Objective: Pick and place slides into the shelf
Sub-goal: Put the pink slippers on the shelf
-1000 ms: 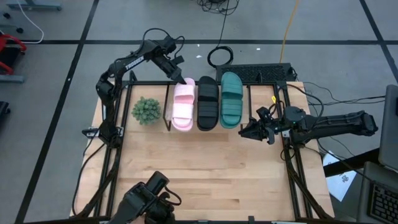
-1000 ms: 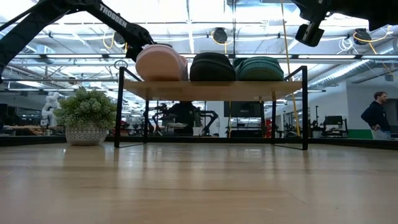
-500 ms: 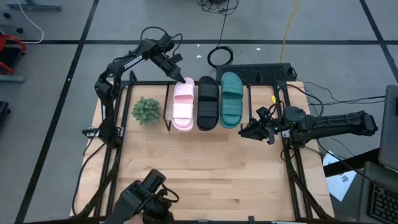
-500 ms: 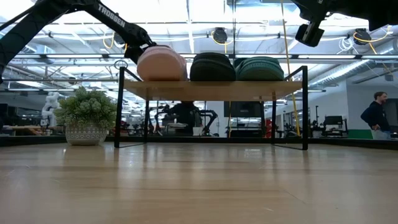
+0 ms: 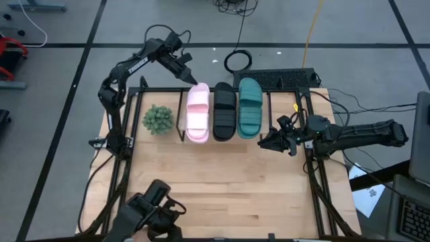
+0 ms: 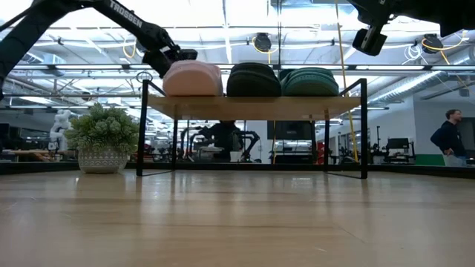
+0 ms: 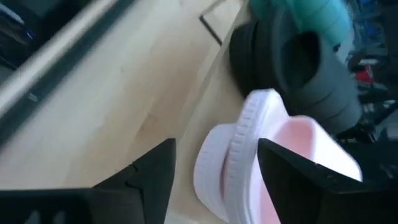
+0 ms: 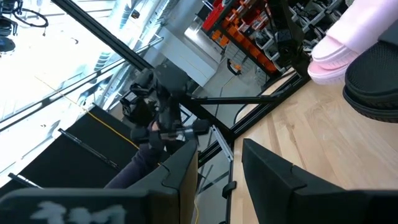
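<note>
Three slides are lying side by side on the shelf (image 5: 180,125): pink (image 5: 197,112), black (image 5: 224,111), teal (image 5: 250,107). The left gripper (image 5: 189,75) is hovering released behind the pink one; the right gripper (image 5: 263,142) is waiting unclenched beside the shelf.

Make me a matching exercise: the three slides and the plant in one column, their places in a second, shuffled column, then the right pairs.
High view.
1. pink slide
2. black slide
3. teal slide
4. potted plant

A. middle of the shelf
B. on the table, left of the shelf
C. shelf end nearest the left gripper
D. shelf end nearest the right gripper

Pairs: 1-C, 2-A, 3-D, 4-B
</note>
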Robot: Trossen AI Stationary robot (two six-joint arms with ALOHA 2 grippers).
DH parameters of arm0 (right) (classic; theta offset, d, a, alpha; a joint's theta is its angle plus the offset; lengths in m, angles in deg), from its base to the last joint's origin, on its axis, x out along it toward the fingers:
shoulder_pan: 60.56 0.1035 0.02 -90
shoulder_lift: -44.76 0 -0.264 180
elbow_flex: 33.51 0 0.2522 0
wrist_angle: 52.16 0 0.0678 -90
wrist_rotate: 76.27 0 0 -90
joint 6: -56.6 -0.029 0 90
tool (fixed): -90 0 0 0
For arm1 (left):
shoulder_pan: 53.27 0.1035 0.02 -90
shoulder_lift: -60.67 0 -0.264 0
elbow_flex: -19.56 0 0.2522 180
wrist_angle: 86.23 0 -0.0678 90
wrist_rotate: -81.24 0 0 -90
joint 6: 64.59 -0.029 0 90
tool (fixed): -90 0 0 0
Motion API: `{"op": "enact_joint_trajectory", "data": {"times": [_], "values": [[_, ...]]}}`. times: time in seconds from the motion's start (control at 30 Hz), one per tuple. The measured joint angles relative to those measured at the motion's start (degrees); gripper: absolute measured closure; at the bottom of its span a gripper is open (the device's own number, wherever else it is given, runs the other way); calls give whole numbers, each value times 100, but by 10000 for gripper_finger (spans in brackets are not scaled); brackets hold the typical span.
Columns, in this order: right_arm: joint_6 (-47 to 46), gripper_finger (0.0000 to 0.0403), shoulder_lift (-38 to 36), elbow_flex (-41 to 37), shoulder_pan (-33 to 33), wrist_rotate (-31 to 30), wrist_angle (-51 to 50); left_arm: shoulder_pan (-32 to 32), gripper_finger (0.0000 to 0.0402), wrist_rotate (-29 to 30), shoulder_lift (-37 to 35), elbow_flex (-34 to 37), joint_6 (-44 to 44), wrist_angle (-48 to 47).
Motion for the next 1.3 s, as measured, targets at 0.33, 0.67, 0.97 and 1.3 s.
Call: {"op": "enact_joint_trajectory", "data": {"times": [0.33,0.67,0.97,1.3], "values": [[-3,285,0,0,0,0,0,309,164,281,-877,0,647,1068],[104,285,0,-1,0,-2,1,380,165,280,-2239,0,1153,1144],[158,285,0,-1,7,51,274,-681,165,1057,-3912,-4,1530,676],[76,285,-4,0,293,647,1543,-3159,165,2904,-4726,-4,2861,35]]}}
